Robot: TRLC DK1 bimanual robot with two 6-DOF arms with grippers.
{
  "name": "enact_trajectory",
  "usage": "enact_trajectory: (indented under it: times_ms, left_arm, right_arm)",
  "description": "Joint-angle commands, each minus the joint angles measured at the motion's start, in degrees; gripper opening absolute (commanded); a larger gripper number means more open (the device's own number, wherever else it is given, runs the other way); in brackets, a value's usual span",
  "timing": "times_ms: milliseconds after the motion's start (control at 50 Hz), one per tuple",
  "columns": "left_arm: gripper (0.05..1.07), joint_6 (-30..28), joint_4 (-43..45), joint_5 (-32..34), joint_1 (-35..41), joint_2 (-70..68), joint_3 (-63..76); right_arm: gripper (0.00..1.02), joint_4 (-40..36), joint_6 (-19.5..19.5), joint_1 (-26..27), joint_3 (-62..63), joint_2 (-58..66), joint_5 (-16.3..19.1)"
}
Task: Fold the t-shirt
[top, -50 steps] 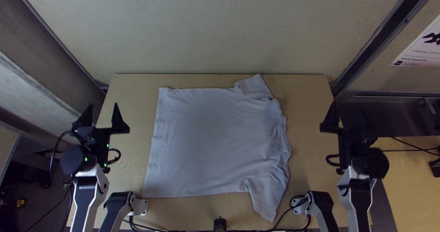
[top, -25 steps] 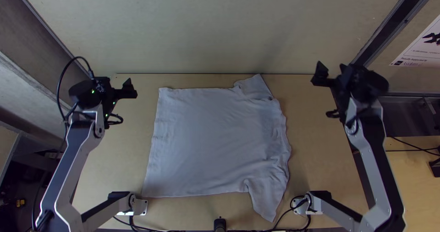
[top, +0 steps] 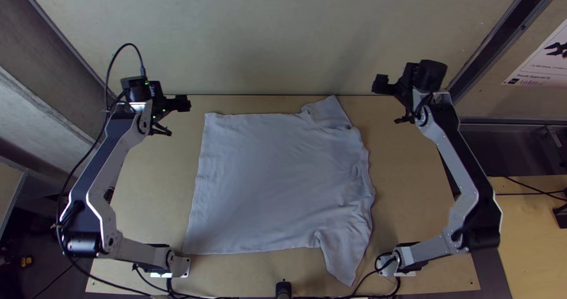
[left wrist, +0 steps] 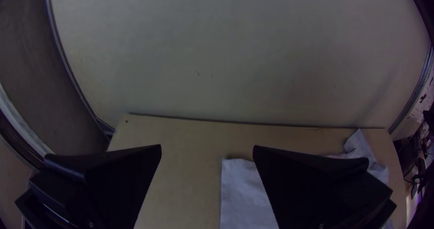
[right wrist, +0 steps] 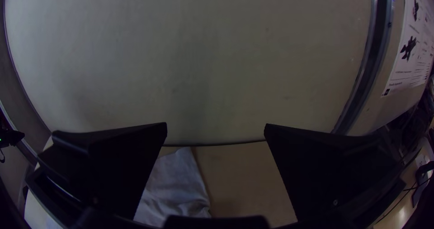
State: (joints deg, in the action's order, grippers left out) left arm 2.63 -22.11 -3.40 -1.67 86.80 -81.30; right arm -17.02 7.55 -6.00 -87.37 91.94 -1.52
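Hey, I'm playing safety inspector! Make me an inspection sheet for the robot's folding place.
Surface: light wooden table.
Job's things: white t-shirt, spread out and not folded, wrinkled on the sleeve side.
Clutter: small black object at the near edge.
Grippers: left gripper and right gripper open, holding nothing, near the table's far corners.
Cables: black cable arching over the left arm's wrist.
Surroundings: pale wall beyond, poster at right.

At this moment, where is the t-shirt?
In the top view, the t-shirt lies spread on the middle of the table, between the left hand and the right hand.
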Motion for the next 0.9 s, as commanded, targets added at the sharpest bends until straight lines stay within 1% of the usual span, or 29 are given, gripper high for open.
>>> enact_trajectory:
  times_ms: [0,40,160,240,280,360,480,640,880]
  left_arm:
    - [1.02,1.4,-4.6,0.5,1.3,5.1,-6.0]
    - [1.02,1.7,-6.6,0.4,1.3,7.7,-8.1]
    - [1.02,1.8,-11.1,0.3,1.3,14.5,-13.5]
    - [1.02,1.8,-12.3,0.1,1.6,18.0,-15.7]
    - [1.02,1.8,-12.7,0.1,1.9,19.7,-16.6]
    - [1.01,1.8,-13.2,-0.3,2.2,23.2,-18.6]
    - [1.01,1.9,-13.0,-0.5,2.7,27.5,-21.4]
    - [1.01,2.4,-13.1,-1.1,3.4,32.7,-26.1]
    - [1.01,2.2,-14.7,-4.2,4.4,39.6,-31.7]
  right_arm:
    - [0.99,-1.8,1.7,-0.7,-3.7,4.3,0.6]
    - [0.99,-2.8,2.4,-0.7,-4.7,5.8,0.9]
    - [0.99,-4.2,2.8,-0.7,-6.8,8.9,1.2]
    - [0.99,-5.7,3.9,-0.9,-8.7,10.7,1.2]
    - [0.99,-7.1,4.3,-1.1,-10.2,11.9,1.2]
    - [0.99,-12.9,5.5,-1.2,-14.1,14.7,1.3]
    - [0.99,-17.6,5.5,-1.0,-18.4,19.1,1.7]
    - [0.99,-18.0,5.5,-1.0,-19.4,21.7,2.0]
    - [0.99,-18.0,6.1,-1.0,-21.4,24.6,2.0]
